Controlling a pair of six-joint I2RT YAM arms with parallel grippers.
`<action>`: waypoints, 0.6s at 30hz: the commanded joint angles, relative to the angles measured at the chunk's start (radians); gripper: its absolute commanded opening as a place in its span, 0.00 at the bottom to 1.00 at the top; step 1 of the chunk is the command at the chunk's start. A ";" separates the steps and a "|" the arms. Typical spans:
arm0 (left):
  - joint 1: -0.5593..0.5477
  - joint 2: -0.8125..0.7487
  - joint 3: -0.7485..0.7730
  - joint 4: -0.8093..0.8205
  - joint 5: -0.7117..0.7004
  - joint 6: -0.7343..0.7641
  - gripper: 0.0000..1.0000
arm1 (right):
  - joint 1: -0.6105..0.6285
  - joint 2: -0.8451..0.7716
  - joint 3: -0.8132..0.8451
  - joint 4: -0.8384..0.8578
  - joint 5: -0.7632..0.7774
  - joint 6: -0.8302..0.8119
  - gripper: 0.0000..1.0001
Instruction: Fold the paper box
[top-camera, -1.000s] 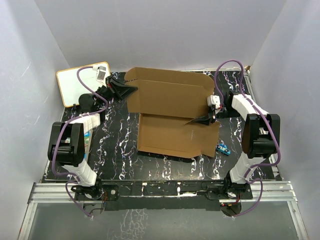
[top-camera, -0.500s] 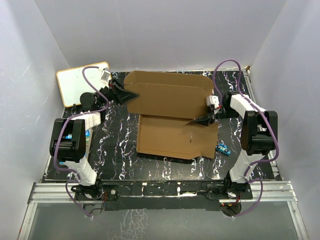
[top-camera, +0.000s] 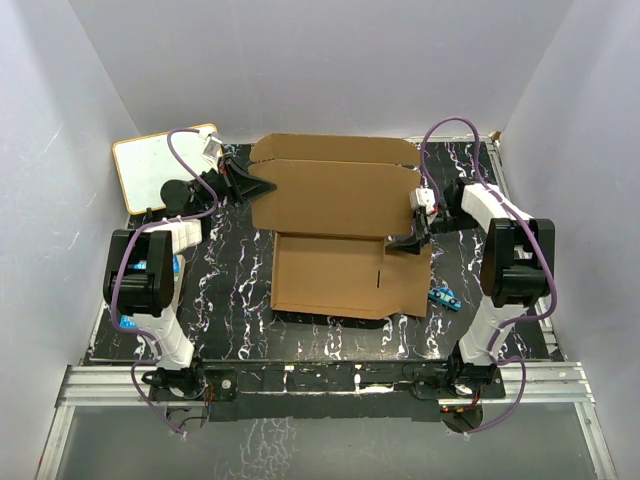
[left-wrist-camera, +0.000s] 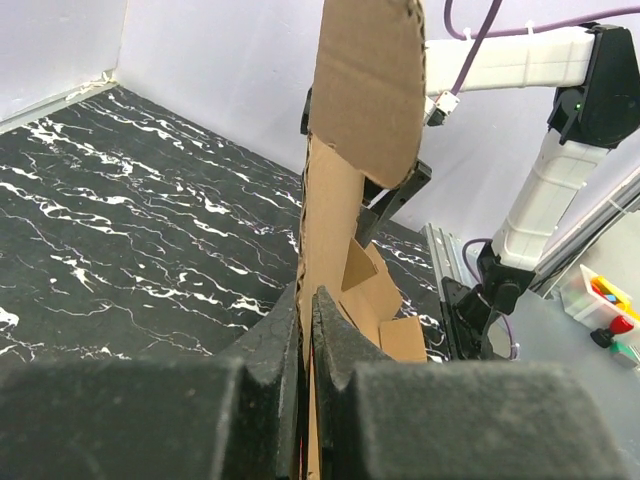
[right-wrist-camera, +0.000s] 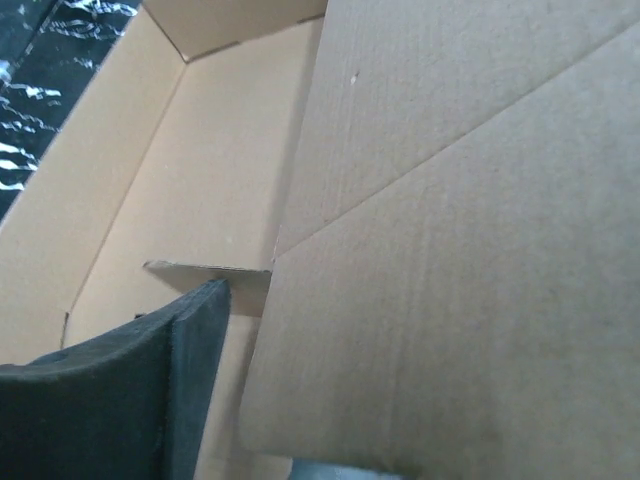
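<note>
We judge the step in hand to be folding up the small tab at the box's right side while the raised rear panel is held. To do it well, we would have the left arm hold the panel still while the right arm turns the tab about its crease. That way the cardboard neither twists nor tears at the pinch, and the flat front panel lies down on the table (top-camera: 230, 290).

The left gripper (top-camera: 265, 186) is clamped tight on the panel's left edge. In its wrist view the cardboard stands upright between the pressed-together fingers and rises above them.

The right gripper (top-camera: 398, 244) sits at the box's right side, just where the raised panel meets the flat one. Its wrist view shows one dark finger beside a small tab, with cardboard filling the rest. We cannot tell how far it is open or whether it grips anything.

The box lies between the two grippers, its flat part reaching toward the arm bases.
</note>
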 joint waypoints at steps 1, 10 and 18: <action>0.006 -0.022 0.033 0.191 -0.003 0.017 0.00 | -0.040 -0.053 0.039 0.049 0.053 0.013 0.70; 0.006 -0.041 0.008 0.191 0.009 0.063 0.00 | -0.168 -0.066 0.132 0.125 0.200 0.051 0.84; 0.011 -0.094 -0.015 0.192 -0.061 0.104 0.00 | -0.221 -0.211 0.025 0.634 0.310 0.547 0.83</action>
